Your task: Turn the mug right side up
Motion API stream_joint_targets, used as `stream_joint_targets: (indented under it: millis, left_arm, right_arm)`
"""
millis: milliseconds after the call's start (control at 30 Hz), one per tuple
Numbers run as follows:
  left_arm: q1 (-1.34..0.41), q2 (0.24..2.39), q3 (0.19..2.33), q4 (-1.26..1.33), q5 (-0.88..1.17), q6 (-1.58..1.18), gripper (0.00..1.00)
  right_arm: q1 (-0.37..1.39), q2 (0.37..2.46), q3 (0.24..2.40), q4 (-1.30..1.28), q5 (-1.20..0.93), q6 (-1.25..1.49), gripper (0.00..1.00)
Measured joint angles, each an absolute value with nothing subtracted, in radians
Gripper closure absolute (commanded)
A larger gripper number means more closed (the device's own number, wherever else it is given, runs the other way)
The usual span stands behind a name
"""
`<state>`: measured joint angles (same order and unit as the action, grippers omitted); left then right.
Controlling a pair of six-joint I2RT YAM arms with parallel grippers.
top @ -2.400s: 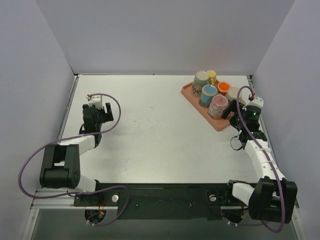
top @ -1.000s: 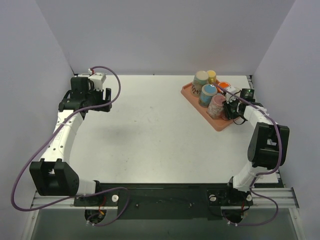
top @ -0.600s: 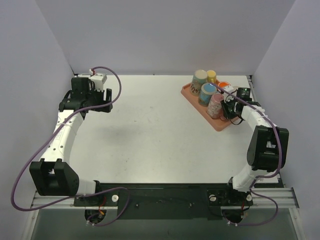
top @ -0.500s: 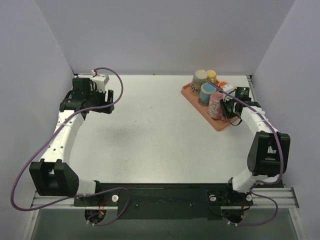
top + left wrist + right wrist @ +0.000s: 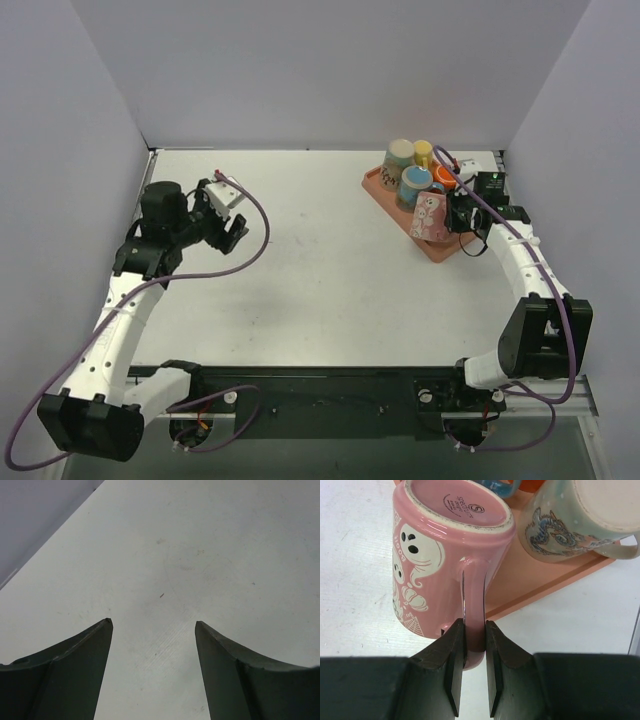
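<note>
The pink mug with white ghost prints hangs tilted over the near edge of the orange tray, its base turned up and toward the back. My right gripper is shut on the mug's handle. In the right wrist view the fingers pinch the pink handle from both sides, and the mug shows its stamped base. My left gripper hovers open over the left part of the table; the left wrist view shows only bare table between the gripper's two fingers.
On the tray stand other mugs: a pale teal one, a blue one, a yellow one and an orange one. A teal patterned mug lies close beside the pink one. Walls close off three sides of the table.
My right gripper has gripped the pink mug by its handle and tipped it. The left arm has swung from the back left corner toward the table's middle.
</note>
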<state>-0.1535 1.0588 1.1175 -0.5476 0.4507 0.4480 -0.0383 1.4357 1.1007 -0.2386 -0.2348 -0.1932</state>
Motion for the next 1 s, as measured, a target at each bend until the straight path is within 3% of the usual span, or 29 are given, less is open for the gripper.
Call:
stream_joint_targets:
  millis: [433,733,1000]
  left_arm:
    - [-0.36,1.04,0.977,-0.314,0.41,0.466,0.24]
    - [-0.607,1.021,0.752,0.01,0.294,0.628,0.26]
    - [-0.691,1.076,0.714,0.232,0.214,0.667,0.27]
  right_arm:
    - [-0.091,1.435,1.079,-0.239,-0.218,-0.008,1.0]
    - [-0.124,1.423,1.017,-0.219,-0.187,0.163,1.0]
    - [-0.147,1.335,0.963,-0.194,-0.183,0.295,1.0]
